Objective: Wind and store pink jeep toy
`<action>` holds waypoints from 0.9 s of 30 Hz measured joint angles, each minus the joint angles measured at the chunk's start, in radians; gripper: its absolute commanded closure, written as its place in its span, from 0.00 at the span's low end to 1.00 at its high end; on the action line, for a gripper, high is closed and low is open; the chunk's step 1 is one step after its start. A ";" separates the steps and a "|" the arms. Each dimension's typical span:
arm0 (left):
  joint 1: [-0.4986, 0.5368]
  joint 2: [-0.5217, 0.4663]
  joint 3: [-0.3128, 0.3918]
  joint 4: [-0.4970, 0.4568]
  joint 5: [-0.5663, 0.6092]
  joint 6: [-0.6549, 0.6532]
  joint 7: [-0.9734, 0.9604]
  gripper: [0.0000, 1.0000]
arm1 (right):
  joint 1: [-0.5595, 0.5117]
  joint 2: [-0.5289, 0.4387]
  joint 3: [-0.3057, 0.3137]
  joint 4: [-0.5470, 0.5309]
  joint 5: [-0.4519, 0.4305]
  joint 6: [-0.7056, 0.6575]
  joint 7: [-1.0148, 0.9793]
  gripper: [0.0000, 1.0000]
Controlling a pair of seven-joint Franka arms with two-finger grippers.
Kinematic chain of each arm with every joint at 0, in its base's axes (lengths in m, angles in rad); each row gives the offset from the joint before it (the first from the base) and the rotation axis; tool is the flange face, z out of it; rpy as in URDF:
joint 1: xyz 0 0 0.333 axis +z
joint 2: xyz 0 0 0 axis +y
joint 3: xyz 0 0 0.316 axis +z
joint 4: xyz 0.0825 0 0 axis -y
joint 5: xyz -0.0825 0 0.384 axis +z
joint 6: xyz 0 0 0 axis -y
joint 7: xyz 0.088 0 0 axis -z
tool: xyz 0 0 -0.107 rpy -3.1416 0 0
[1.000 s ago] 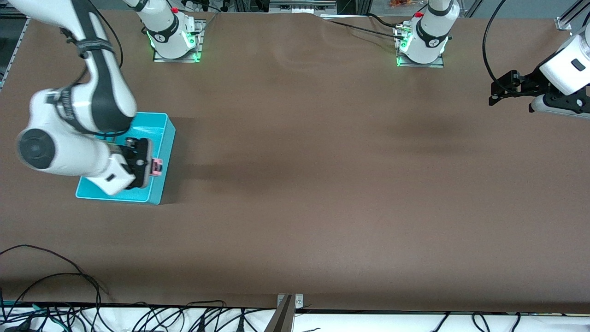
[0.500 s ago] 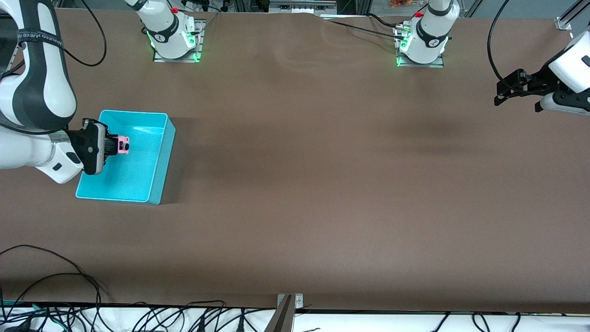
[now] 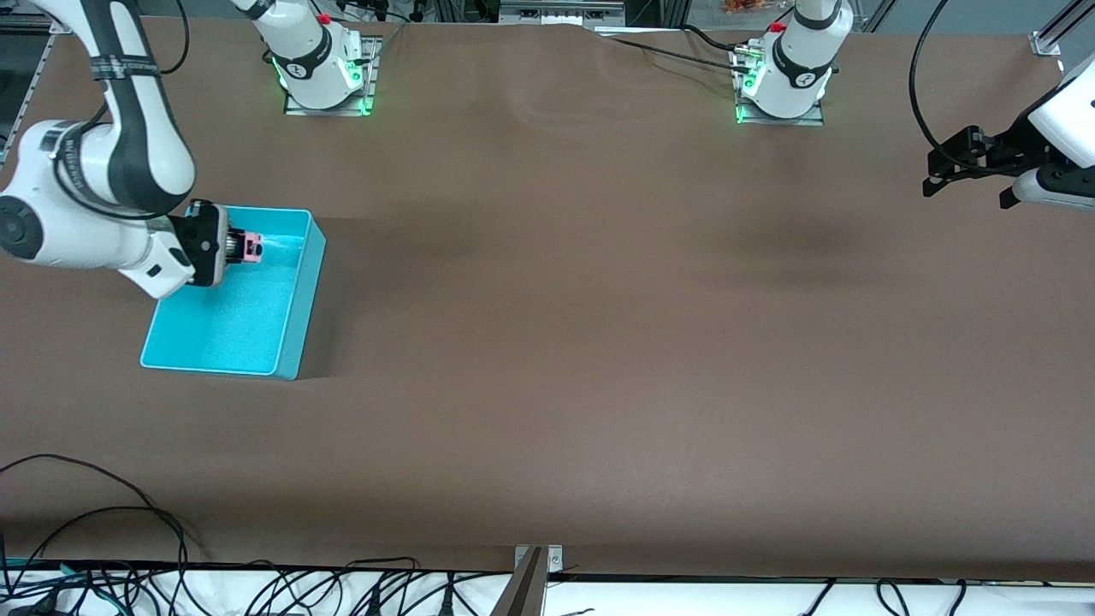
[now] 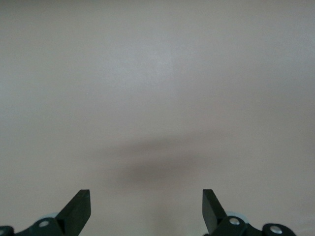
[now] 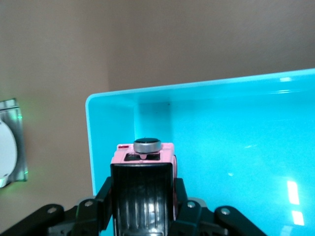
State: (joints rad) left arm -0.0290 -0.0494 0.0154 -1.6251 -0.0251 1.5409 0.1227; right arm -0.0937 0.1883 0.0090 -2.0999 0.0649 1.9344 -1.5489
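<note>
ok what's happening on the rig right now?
The right gripper is shut on the tiny light pink jeep toy and holds it over the open cyan plastic bin, at the bin's end farther from the front camera. The toy is not yet released. The bin sits on the brown table toward the right arm's end. The left gripper waits open above bare table at the left arm's end, holding nothing.

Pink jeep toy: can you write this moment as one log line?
right gripper: shut on pink jeep toy, over cyan bin | left gripper: open, waiting
</note>
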 measured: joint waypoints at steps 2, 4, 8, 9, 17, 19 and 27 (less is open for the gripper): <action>0.000 0.003 0.000 0.002 0.000 0.000 0.000 0.00 | 0.000 -0.020 0.000 -0.064 0.000 0.057 -0.011 0.80; 0.000 0.006 0.000 0.004 0.000 0.000 0.000 0.00 | 0.001 -0.035 0.000 -0.117 0.001 0.109 -0.029 0.80; 0.000 0.018 0.000 0.004 -0.011 0.002 0.000 0.00 | 0.001 -0.045 0.000 -0.199 0.002 0.195 -0.064 0.80; 0.000 0.022 0.000 0.004 -0.015 0.003 0.000 0.00 | 0.001 -0.044 0.000 -0.216 0.002 0.216 -0.070 0.80; 0.000 0.041 -0.001 0.011 -0.020 0.006 0.000 0.00 | 0.001 -0.042 0.000 -0.302 0.003 0.321 -0.085 0.64; 0.000 0.042 -0.001 0.013 -0.020 0.006 0.000 0.00 | 0.001 -0.039 0.000 -0.308 0.003 0.331 -0.085 0.62; 0.007 0.042 0.002 0.015 -0.021 0.006 -0.001 0.00 | 0.001 -0.027 0.000 -0.310 0.014 0.341 -0.086 0.00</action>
State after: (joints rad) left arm -0.0222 -0.0075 0.0177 -1.6102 -0.0461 1.5471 0.1218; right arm -0.0927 0.1612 0.0090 -2.4096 0.0789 2.2756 -1.6346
